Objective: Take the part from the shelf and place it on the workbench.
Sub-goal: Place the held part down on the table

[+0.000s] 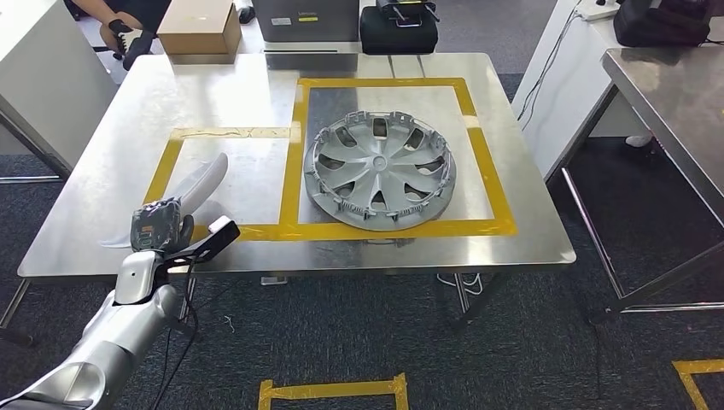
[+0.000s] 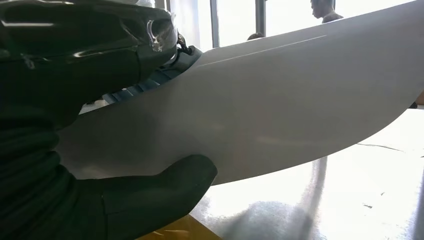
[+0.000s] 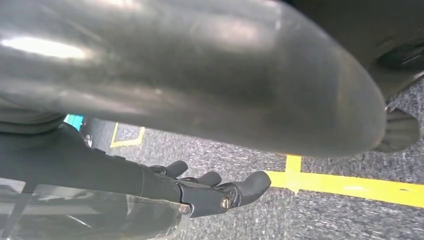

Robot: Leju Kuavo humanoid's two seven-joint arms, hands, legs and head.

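Curved pale-grey plastic panel [image 1: 201,181] sits gripped in the left hand [image 1: 159,227] fingers [image 2: 165,185] over the steel surface [image 1: 111,171], just left of the silver hubcap [image 1: 380,169], and should be lowered flat inside the smaller yellow-taped square [image 1: 224,133] before release; the hanging right hand [image 3: 210,192] is empty, fingers loosely apart.

No text, brand, number or sign can be read except "Lenovo" on the grey case. A yellow label on the grey case [image 1: 306,19] at the far edge of the workbench [image 1: 111,154] is too small to make out.
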